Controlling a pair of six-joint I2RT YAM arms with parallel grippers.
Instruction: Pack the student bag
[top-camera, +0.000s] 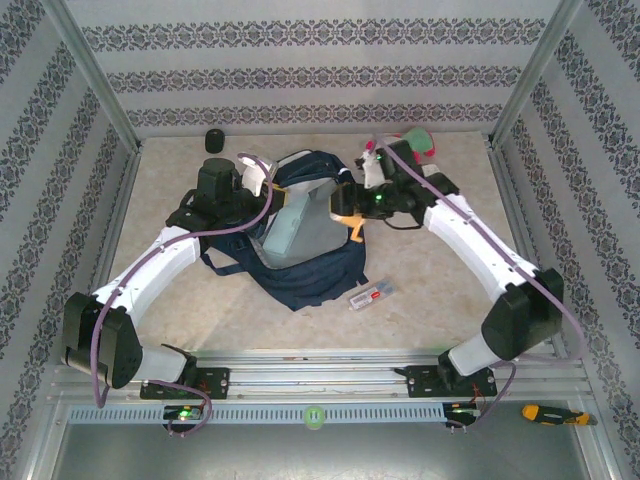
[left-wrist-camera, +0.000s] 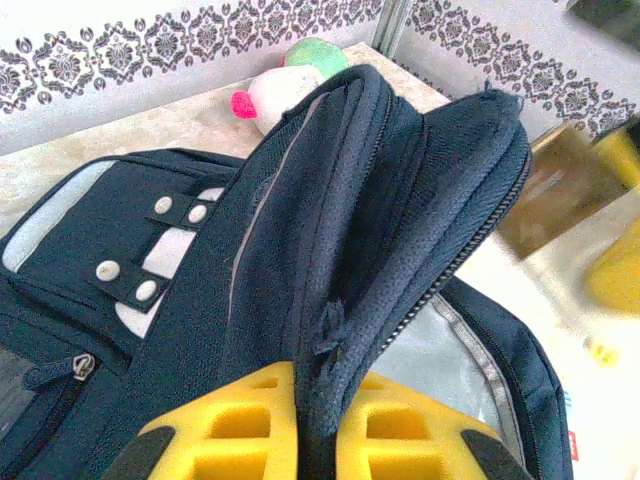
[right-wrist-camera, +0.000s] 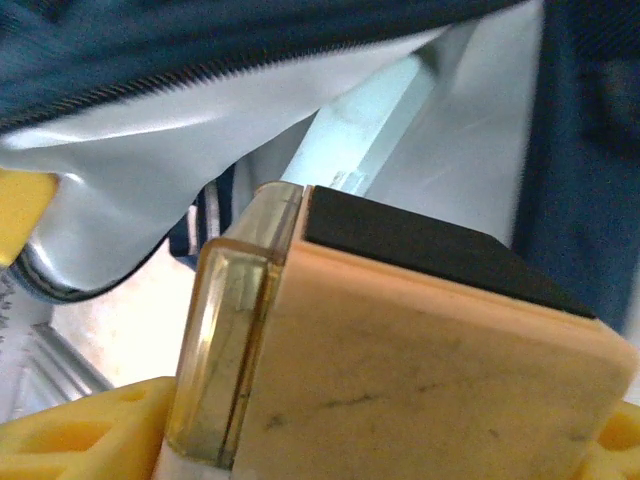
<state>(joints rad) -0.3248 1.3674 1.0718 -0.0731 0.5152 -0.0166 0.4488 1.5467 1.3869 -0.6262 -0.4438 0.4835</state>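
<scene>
The navy backpack (top-camera: 305, 255) lies at the centre of the table (top-camera: 440, 290) with its mouth open. The left gripper (left-wrist-camera: 318, 425) is pinched narrow on the raised rim of the opening. The right gripper (top-camera: 348, 208) grips a tan block (right-wrist-camera: 430, 350) with a black face, at the bag's grey-lined mouth.

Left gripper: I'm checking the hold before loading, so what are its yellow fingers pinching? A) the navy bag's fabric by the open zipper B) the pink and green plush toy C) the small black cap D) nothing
A: in the left wrist view the left gripper is shut, with a fold of the student bag squeezed between its yellow fingers, beside the open zipper.
</scene>
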